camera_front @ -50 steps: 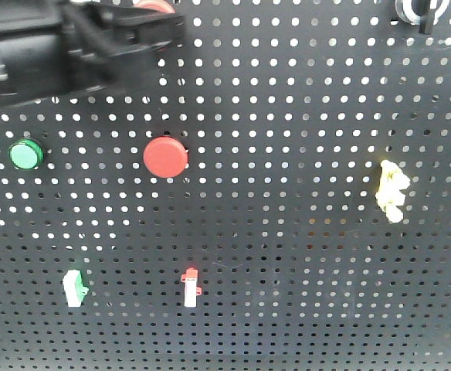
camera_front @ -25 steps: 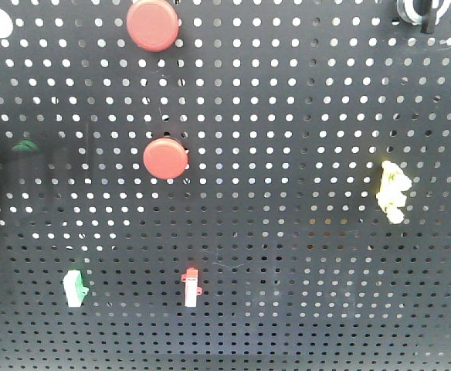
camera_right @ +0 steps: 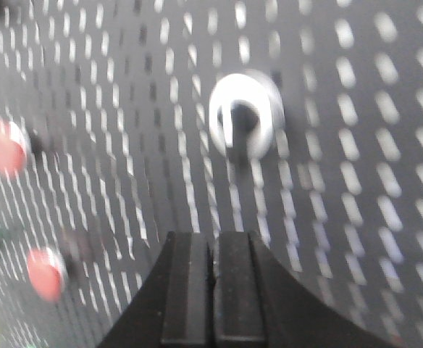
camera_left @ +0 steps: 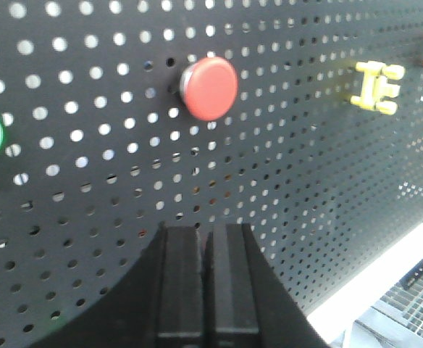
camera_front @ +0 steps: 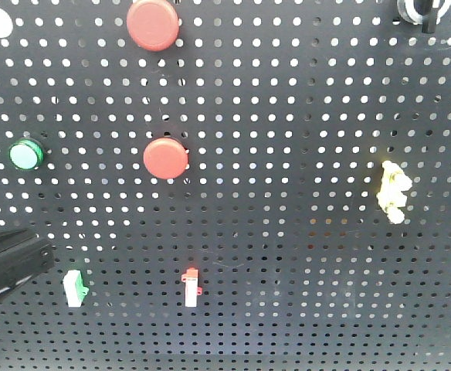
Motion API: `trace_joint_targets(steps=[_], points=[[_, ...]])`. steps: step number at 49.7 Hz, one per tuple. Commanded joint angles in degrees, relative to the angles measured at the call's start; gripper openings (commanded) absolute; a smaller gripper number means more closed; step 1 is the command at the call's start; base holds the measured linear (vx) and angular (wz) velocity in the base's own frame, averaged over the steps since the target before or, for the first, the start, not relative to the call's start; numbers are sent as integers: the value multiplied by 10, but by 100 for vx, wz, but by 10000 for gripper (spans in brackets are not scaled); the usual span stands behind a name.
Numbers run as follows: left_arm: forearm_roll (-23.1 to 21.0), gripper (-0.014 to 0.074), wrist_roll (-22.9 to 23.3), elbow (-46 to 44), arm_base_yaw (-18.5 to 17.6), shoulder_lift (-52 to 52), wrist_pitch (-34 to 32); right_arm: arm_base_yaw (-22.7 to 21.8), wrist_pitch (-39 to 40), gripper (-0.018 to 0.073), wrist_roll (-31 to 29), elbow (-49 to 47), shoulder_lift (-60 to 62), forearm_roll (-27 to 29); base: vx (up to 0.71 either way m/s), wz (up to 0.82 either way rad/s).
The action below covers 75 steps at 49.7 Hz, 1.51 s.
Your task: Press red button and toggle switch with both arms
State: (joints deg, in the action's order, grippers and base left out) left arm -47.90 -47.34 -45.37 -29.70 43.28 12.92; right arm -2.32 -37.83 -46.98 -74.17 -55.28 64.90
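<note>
One view, right wrist, shows toggle switch (camera_right: pixel 244 116) whole.

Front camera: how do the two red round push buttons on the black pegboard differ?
The upper red round button is wider than the lower red round button. The upper one sits at the frame's top edge; the lower one sits level with the green round button. Both are plain matte red.

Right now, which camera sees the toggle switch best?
The right wrist view: the toggle switch sits whole, mid-frame, though blurred. The front view clips it at the top corner; the left wrist view misses it.
</note>
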Motion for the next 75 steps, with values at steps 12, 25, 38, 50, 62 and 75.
trace_joint_targets(steps=[12,25,38,50,62,75], points=[[-14,1,5,-15,-1,-4,-37,117,105,-3,-18,-51,-61,-6,0,0],[-14,1,5,-15,-1,-4,-31,120,179,-3,-19,-51,-67,-23,0,0],[-14,1,5,-15,-1,-4,-31,119,203,-3,-16,-51,-67,-57,0,0],[-13,1,5,-15,-1,-4,-31,119,223,-3,58,-51,-67,-159,0,0],[-13,1,4,-15,-1,-4,-33,118,209,-3,118,-51,-67,-216,0,0],[6,1,3,-6,-1,-4,-37,118,156,-3,119,-30,-30,-269,0,0]])
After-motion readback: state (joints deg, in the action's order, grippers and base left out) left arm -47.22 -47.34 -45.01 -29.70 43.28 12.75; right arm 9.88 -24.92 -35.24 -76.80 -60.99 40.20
